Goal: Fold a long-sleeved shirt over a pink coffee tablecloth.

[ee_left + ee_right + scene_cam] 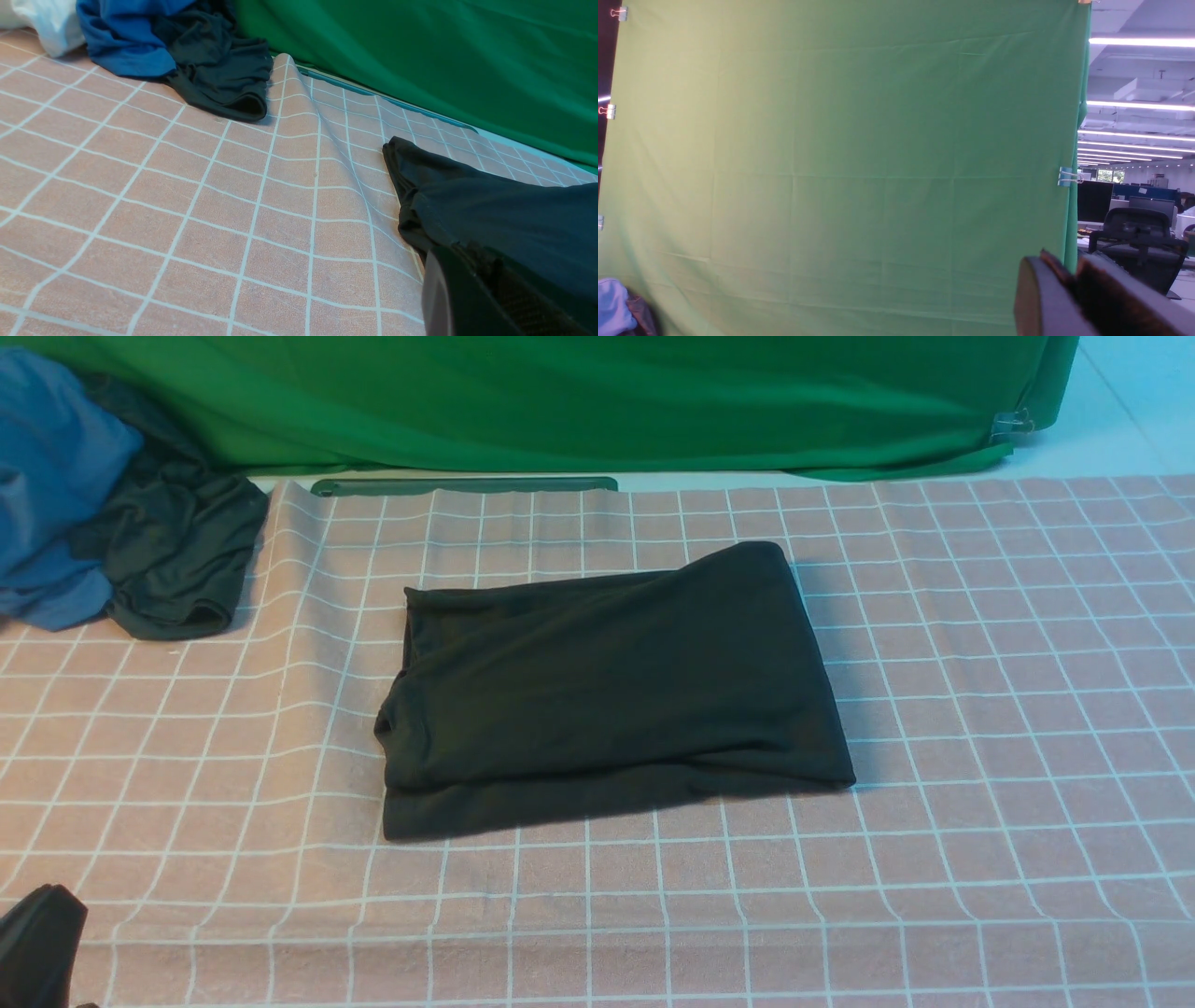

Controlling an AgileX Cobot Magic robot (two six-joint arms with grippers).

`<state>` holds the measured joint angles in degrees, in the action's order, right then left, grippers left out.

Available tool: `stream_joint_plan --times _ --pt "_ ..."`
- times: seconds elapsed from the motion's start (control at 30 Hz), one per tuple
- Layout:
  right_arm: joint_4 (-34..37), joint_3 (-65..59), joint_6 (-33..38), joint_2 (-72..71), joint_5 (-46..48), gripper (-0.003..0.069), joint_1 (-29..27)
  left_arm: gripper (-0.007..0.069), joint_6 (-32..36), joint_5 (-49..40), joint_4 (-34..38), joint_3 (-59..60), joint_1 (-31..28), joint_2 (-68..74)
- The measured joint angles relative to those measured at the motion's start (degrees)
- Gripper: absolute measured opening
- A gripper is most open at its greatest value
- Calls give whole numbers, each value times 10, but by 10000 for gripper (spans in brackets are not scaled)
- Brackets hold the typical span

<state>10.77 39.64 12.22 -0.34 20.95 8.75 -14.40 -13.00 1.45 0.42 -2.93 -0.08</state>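
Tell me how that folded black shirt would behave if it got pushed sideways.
The long-sleeved shirt looks soft and floppy, so its stacked layers would probably bunch or unfold. The pink coffee tablecloth already ripples beside it, so it might drag along too.

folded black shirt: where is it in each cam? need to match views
Front view: the long-sleeved shirt lies folded at the centre, on the pink coffee tablecloth.
Left wrist view: its edge shows at lower right, partly behind the left gripper.
Right wrist view: not in it.
Shared landmark: the green cloth behind the table.
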Motion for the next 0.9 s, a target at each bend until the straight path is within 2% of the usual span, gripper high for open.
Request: stream_joint_plan --times 0.57,0.77,0.9 --pt "0 0 1 0 0 171 0 14 0 0 0 0 0 0" --pt "0 -78 40 2 -40 180 -27 14 0 0 0 0 0 0" --pt "0 -216 100 7 -84 190 -74 14 0 2 0 0 0 0"
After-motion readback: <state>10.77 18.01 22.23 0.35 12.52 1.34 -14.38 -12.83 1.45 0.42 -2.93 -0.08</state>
